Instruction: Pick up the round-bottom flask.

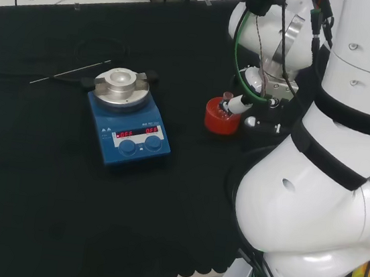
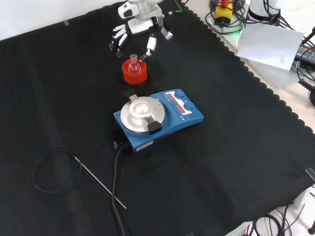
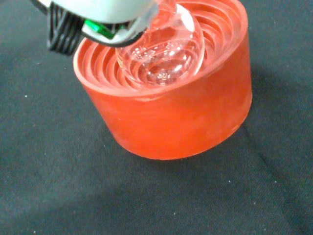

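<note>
A small clear round-bottom flask (image 2: 133, 60) sits in a red ribbed stand (image 2: 134, 73) on the black cloth (image 2: 236, 162). In the wrist view its glass bulb (image 3: 164, 51) rests in the stand's ringed hollow (image 3: 166, 98), with a blurred white part of the hand across its upper side.

In the front view the black and white hand (image 2: 140, 29) hangs just above and behind the stand. Its fingers (image 2: 116, 40) are spread and point down towards the cloth, relaxed rather than curled, and they hold nothing. One white fingertip (image 2: 150, 46) comes down just beside the flask's neck, on the view's right; whether it touches the glass cannot be told. The other fingers lie to the left of the stand, apart from it.

In the head view a white fingertip (image 1: 238, 105) lies at the top of the stand (image 1: 222, 117), close to the flask's neck (image 1: 228, 98).

Nearer the front camera than the stand is a blue hotplate stirrer (image 2: 158, 118) with a round metal plate on top, near the stand but not touching. Nearer that camera than the hotplate, well apart from the stand, a thin metal rod (image 2: 98, 179) and a looped black cable (image 2: 54, 169) lie on the cloth. Nothing stands between the hand and the flask.
</note>
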Motion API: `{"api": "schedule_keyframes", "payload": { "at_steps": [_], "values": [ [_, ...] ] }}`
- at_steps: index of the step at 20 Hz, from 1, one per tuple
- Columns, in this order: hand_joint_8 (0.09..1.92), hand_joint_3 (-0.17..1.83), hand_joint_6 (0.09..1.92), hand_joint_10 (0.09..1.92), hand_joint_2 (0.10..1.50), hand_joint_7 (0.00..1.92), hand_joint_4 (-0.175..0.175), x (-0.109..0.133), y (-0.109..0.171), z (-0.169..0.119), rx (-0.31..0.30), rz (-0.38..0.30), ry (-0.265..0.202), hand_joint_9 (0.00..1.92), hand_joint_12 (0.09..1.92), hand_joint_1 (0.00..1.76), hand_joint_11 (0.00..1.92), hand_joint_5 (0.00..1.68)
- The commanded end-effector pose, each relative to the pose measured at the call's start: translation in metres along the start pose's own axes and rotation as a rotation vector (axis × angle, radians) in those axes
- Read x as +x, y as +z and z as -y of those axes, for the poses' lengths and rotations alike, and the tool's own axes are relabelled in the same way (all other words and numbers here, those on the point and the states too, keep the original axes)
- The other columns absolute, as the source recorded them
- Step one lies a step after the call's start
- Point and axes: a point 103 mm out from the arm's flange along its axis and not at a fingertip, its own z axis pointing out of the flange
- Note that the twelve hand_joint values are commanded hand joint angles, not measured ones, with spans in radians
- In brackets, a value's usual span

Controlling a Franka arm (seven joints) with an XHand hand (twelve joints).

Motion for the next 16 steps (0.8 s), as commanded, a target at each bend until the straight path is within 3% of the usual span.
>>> {"api": "schedule_keyframes", "payload": {
  "at_steps": [1,9,16],
  "values": [
    [0.64,0.63,0.55,0.65,0.58,0.22,-0.016,0.0004,0.0013,-0.0027,-0.008,0.002,-0.005,0.39,1.42,0.96,0.03,0.68],
    [0.65,0.64,0.66,0.65,0.58,0.25,-0.023,0.003,0.004,-0.005,-0.015,0.012,-0.01,0.42,1.42,0.98,0.05,0.85],
    [0.66,0.65,0.7,0.65,0.59,0.27,-0.031,0.009,0.0052,-0.0085,-0.01,0.023,-0.013,0.44,1.42,0.98,0.07,0.9]
  ]
}}
